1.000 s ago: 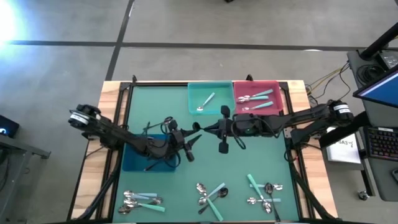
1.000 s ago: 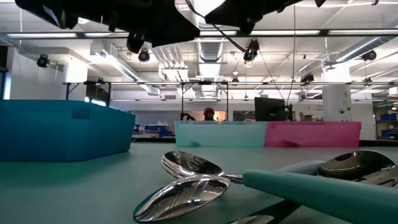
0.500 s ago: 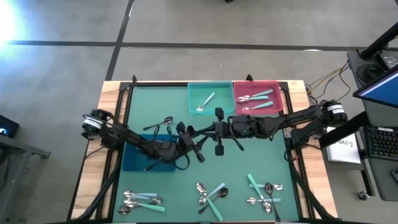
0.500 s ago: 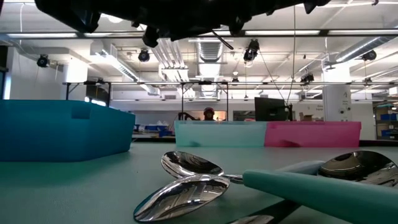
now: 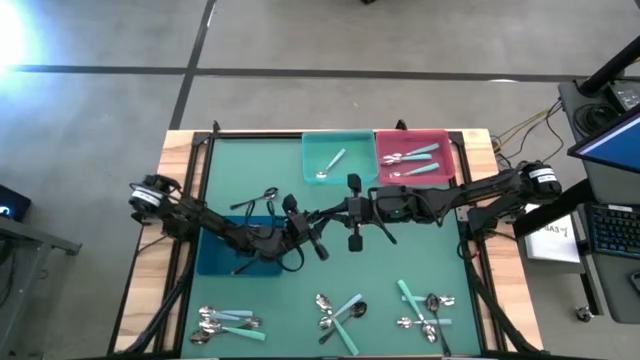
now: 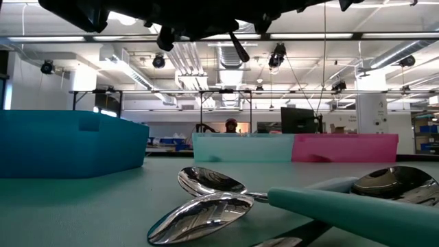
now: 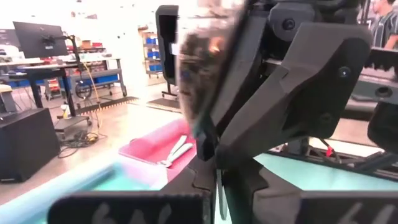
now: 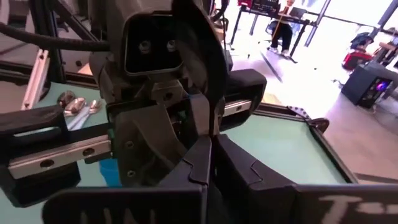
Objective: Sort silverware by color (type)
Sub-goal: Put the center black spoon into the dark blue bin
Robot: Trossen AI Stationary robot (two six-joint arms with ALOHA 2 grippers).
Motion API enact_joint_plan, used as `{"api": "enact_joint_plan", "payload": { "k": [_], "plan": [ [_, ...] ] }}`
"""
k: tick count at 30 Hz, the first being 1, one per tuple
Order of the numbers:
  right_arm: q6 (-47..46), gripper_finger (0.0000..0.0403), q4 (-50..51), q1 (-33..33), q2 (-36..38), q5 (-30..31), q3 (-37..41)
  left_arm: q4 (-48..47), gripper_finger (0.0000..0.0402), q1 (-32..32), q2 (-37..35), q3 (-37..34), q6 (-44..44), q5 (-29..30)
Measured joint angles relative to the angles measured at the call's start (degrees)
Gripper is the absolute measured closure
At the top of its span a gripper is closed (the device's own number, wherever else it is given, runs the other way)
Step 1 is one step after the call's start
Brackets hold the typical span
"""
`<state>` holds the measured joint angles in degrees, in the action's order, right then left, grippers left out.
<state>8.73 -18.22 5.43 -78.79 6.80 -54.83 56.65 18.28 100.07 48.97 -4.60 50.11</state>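
Both grippers meet above the mat's middle, lifted off the table. My left gripper comes from the left and my right gripper from the right, both shut on one dark metal spoon standing between them. A second dark spoon lies on the mat beside the blue bin. The teal bin holds one spoon, and the pink bin holds teal-handled ones. Three heaps of spoons lie along the near edge. My left gripper pinches the spoon's thin handle between its two fingers, level from the table's left. The bowl stands up past the fingertips, lifted clear of the table. My right gripper's fingers close together on the same spoon's lower part, coming level from the table's right. The dark spoon rises above its fingertips in front of the left wrist camera. The exact spot is hidden by the fingers.
The blue bin lies under my left arm at the mat's left. The teal and pink bins stand side by side at the far edge. Bare green mat lies between the bins and the spoon heaps. Big in the low view are two near spoons.
My right gripper has barely moved, and my left gripper has met it. My left gripper has shifted a little toward the right. Both have held still over the last half second. In the low view a slim dark bar now points down below them.
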Motion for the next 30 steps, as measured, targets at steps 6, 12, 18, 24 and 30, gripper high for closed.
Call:
{"api": "enact_joint_plan", "payload": {
  "k": [6,12,18,24,30],
  "plan": [
    [-0.55,0.0347,6.99,-0.07,2.95,0.46,0.0,-9.92,0.0401,0.09,-3.38,0.0,2.87,-0.36],
    [-8.13,0.0281,18.62,-0.07,6.96,0.9,-0.01,-29.54,0.0402,1.92,-11.29,0.0,9.99,-2.05],
    [-19.03,0.0254,37.3,0.06,8.92,0.65,-0.04,-66.66,0.0402,4.23,-23.44,1.03,28.78,-11.52],
    [-31.45,0.0262,55.61,0.94,7.49,-0.58,0.04,-98.69,0.0402,4.94,-30.54,2.88,47.22,-29.11],
    [-40.74,0.0277,67.69,3.19,5.63,-11.1,0.67,-110.84,0.0402,4.92,-30.58,2.69,51.22,-39.14]
  ]
}}
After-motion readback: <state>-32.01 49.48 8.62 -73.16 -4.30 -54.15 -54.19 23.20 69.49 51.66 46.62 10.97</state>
